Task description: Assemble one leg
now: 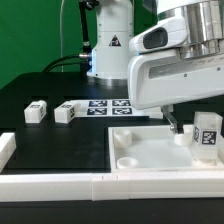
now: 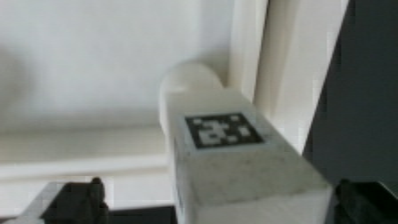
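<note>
A leg [image 1: 208, 136], a small white block with a black-and-white tag, stands upright at the corner of the large white tray-like part [image 1: 150, 152] on the exterior view's right. My gripper [image 1: 190, 128] hangs over it. In the wrist view the leg [image 2: 231, 150] fills the space between the two dark fingertips [image 2: 71, 205], its far end against the tray [image 2: 89, 90]. One finger is apart from the leg with a clear gap; the other is right beside it. The jaws stand open around the leg. Two more legs [image 1: 35, 112] [image 1: 66, 113] lie on the black table.
The marker board [image 1: 110, 105] lies to the right of the two loose legs. A white rail [image 1: 70, 185] runs along the table's front edge, with a short white piece [image 1: 6, 148] at the exterior view's left. The arm's base [image 1: 108, 45] stands at the back.
</note>
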Available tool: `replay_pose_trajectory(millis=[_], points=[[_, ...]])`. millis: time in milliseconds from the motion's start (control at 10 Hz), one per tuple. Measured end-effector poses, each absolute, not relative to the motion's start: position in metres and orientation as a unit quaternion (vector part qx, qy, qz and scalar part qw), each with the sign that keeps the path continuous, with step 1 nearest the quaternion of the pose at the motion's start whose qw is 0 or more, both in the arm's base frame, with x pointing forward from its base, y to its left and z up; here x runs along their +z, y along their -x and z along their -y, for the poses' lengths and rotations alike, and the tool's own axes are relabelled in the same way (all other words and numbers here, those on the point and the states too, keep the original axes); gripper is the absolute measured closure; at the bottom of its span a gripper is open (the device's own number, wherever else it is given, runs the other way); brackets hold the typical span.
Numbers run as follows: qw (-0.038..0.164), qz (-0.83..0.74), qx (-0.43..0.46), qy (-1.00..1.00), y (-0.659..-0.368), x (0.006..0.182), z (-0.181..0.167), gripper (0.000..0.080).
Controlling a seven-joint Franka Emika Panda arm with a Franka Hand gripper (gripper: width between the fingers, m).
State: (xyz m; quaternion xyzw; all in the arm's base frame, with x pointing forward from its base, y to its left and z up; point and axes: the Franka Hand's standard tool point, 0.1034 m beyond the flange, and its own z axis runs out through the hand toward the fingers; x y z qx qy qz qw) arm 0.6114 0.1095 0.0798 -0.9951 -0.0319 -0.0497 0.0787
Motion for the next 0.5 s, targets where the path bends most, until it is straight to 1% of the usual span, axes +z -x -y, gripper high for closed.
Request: replay_pose_trajectory(millis=[200, 500], points=[[0.087, 0.035, -0.004, 0.996, -0.6119, 0.0813, -0.1129, 0.0151], [0.086, 0.034, -0.011, 0.996, -0.6134, 0.0805, -0.1123, 0.0151]])
